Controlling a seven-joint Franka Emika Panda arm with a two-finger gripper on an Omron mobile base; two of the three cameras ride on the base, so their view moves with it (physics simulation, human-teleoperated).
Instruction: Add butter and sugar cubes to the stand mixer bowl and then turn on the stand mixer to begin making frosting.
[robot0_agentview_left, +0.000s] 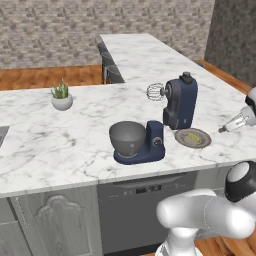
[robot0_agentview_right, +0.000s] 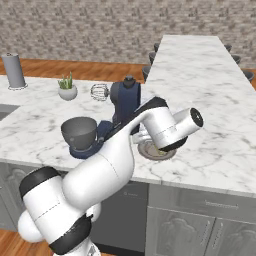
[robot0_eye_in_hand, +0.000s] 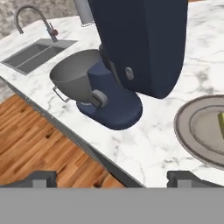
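Note:
The navy-blue stand mixer (robot0_agentview_left: 177, 107) stands on the marble counter with its head tilted up and the wire whisk (robot0_agentview_left: 156, 91) in the air. The dull-grey stand mixer bowl (robot0_agentview_left: 127, 137) sits on its base, and nothing shows inside it (robot0_eye_in_hand: 74, 78). Right of the mixer lies a flat grey plate (robot0_agentview_left: 186, 142) with a yellow piece of butter (robot0_agentview_left: 195, 137) on it. I cannot make out any sugar cubes. My gripper (robot0_eye_in_hand: 112, 179) is open and holds nothing. It hovers at the counter's front edge, right of the plate (robot0_eye_in_hand: 192, 131), facing the mixer (robot0_eye_in_hand: 140, 48). The arm hides only part of the plate (robot0_agentview_right: 150, 154).
A small potted plant (robot0_agentview_left: 61, 96) stands at the back left of the counter. Further left are a sink (robot0_eye_in_hand: 33, 54) with a curved faucet (robot0_eye_in_hand: 30, 17) and a grey canister (robot0_agentview_right: 14, 70). A dishwasher front (robot0_agentview_left: 145, 210) sits below the counter edge, over the wooden floor (robot0_eye_in_hand: 39, 140).

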